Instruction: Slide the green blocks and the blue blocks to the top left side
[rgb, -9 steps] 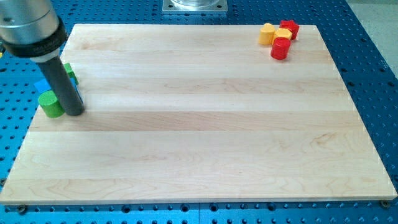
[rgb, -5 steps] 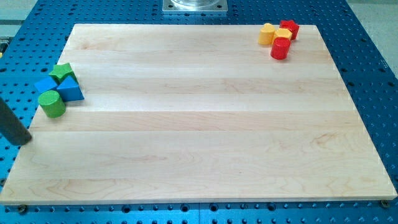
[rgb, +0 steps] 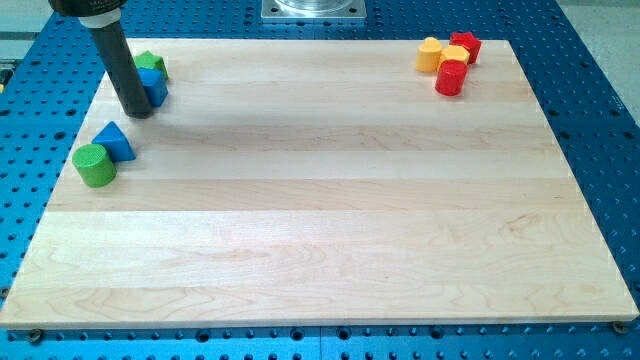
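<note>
A pale wooden worktop fills most of the view, its grain running in long bands from the view's left to the view's right. It rests on a blue perforated base plate that shows on all sides, and a grey metal mount sits at the middle of the view's top edge.

The tool is a straight dark rod with no jaws, so it holds nothing; it only pushes. It comes down from the view's top left corner, and its tip meets the worktop near that corner. Just to the view's right of the tip, touching or nearly touching the rod, lies a blue block whose shape is partly hidden by the rod. A green block sits right behind it, toward the view's top.

Farther down the view's left edge, apart from the tip, a blue triangular block lies with a green cylinder just beside it at its lower left; the two look to be touching.

Well away at the view's top right corner is a tight cluster: a yellow block, a second yellow block, a red star-shaped block and a red cylinder.
</note>
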